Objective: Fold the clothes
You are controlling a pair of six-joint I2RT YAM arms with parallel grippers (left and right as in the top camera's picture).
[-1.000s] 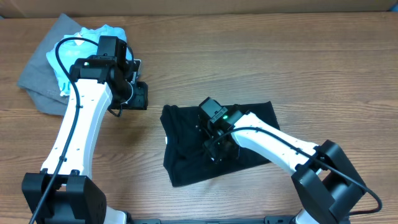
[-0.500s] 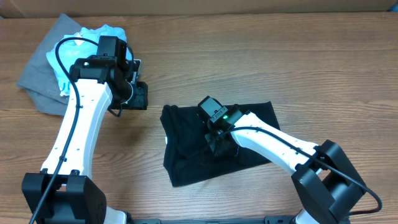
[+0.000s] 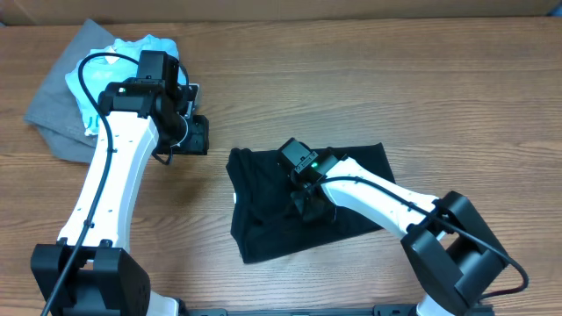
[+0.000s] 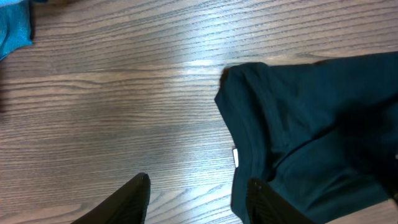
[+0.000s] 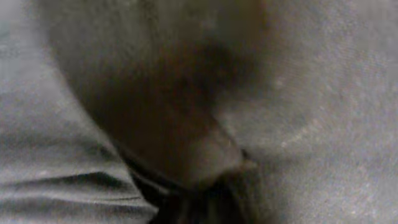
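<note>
The clothes (image 3: 263, 230), a black T-shirt, lie bunched in the middle of the table. My right gripper (image 3: 309, 204) is pressed down into the middle of the shirt, shut on a pinch of its fabric. The right wrist view is filled with that cloth (image 5: 323, 93), which gathers into a fold at the right gripper (image 5: 205, 199). My left gripper (image 3: 195, 136) hangs open over bare wood, left of the shirt's upper left corner. In the left wrist view the left gripper (image 4: 198, 180) is empty, beside the shirt (image 4: 311, 124) and its white neck tag (image 4: 235, 157).
A light blue T-shirt (image 3: 132, 51) lies on a grey garment (image 3: 54, 118) at the back left corner, under the left arm. Its blue edge (image 4: 12, 31) shows in the left wrist view. Bare wooden table (image 3: 395, 88) stretches behind and right of the black shirt.
My right gripper has closed on the black fabric where it stood open a second ago, shifting slightly. The left arm has not moved.
</note>
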